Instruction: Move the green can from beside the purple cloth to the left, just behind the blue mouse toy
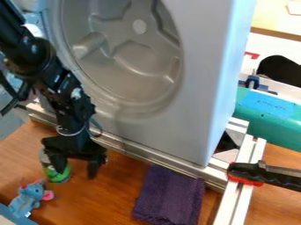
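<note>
The black gripper (76,171) hangs low over the wooden table at the left, its two fingers pointing down and spread apart with nothing between them. Its left finger overlaps a small green and silver can (57,175); whether they touch I cannot tell. Below and left of the can lies a blue plush mouse (27,198) with pink ears. A folded dark purple cloth (169,196) is spread flat on the table (111,200), right of the gripper.
A large grey panel with a round recess (197,88) stands behind the gripper on a metal rail (147,159). More rails (241,193) run along the right, where a black and red clamp (253,173) sits. A teal case (273,125) lies behind them.
</note>
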`<state>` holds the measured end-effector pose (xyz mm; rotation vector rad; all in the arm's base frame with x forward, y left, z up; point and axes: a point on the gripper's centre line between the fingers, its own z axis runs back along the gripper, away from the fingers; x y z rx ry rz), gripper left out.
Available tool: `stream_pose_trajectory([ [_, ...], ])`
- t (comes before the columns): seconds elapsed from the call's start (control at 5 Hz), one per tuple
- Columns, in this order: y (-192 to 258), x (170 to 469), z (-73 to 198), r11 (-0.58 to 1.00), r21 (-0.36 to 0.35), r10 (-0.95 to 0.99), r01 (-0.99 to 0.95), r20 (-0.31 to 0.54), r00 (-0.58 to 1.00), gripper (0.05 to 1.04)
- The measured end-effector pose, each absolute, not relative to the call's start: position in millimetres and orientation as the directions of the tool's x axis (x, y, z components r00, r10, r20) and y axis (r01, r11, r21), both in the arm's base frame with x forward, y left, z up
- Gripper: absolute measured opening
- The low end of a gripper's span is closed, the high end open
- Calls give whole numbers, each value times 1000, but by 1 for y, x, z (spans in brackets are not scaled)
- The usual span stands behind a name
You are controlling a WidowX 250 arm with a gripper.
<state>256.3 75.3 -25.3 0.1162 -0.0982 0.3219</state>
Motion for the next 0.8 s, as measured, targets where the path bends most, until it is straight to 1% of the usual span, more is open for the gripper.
stream_pose_trajectory([
  [0.2,82,253,-24,935,120,324,-334,94,941,1001],
  [0.4,80,254,-15,929,103,345,-355,108,933,1001],
  [0.6,44,256,-1,950,43,302,-310,139,943,1001],
  [0.8,-5,242,0,978,15,206,-208,110,972,1001],
])
